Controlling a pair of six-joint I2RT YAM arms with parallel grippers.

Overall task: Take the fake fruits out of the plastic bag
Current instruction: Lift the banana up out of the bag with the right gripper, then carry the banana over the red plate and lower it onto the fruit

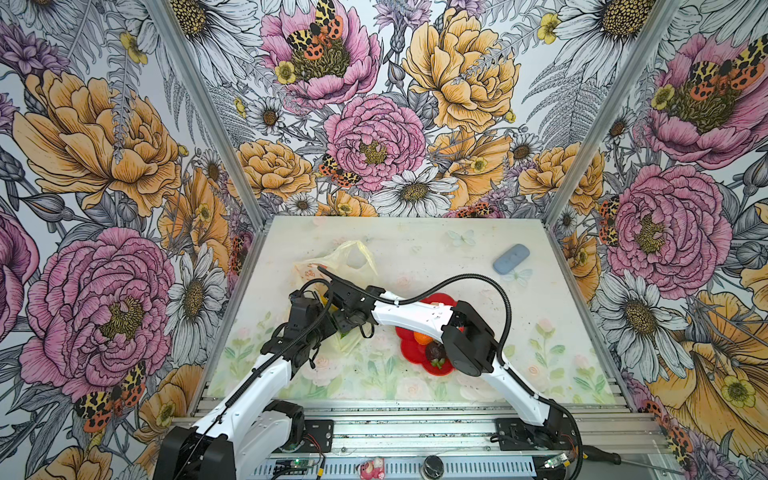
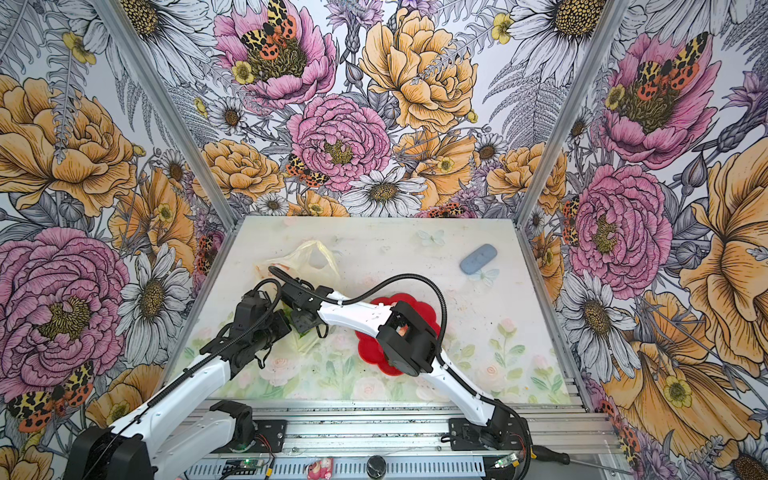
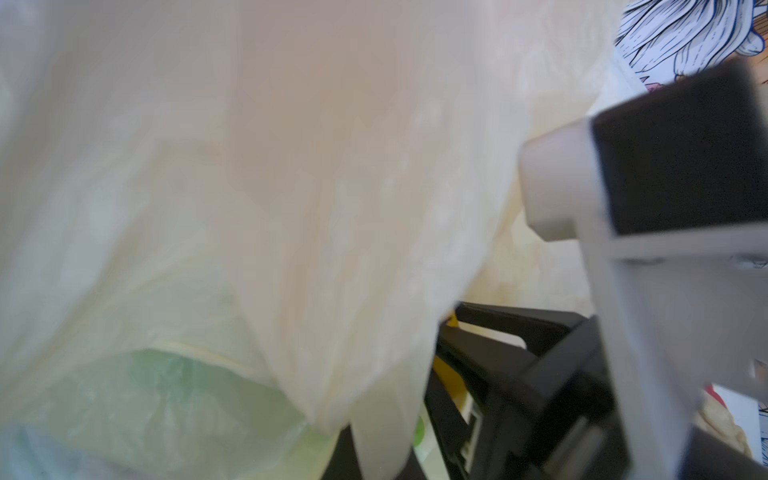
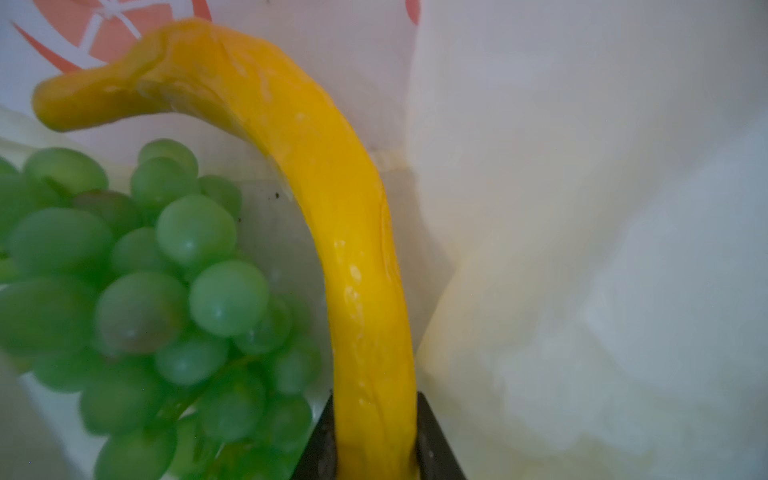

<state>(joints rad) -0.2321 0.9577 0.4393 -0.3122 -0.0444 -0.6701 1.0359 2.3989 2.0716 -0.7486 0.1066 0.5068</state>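
- Our right claw [image 4: 376, 432] is pinching the banana [image 4: 332, 208]. A dark finger presses each side of one end, inside the bag [image 4: 582, 208].
- The grapes [image 4: 166, 291] lie just beside the banana in the bag, clear of that claw's fingers.
- Our left claw [image 1: 324, 328] is pressed together on the bag's film, which fills most of its wrist view.
- In both top views the two claws meet left of the middle of the surface [image 1: 457, 257], over the bag's near part. The handles lie farther back.
- To the right, the red plate [image 1: 440, 370] carries an orange [image 1: 423, 337] and a dark fruit [image 1: 435, 354], apart from both claws.
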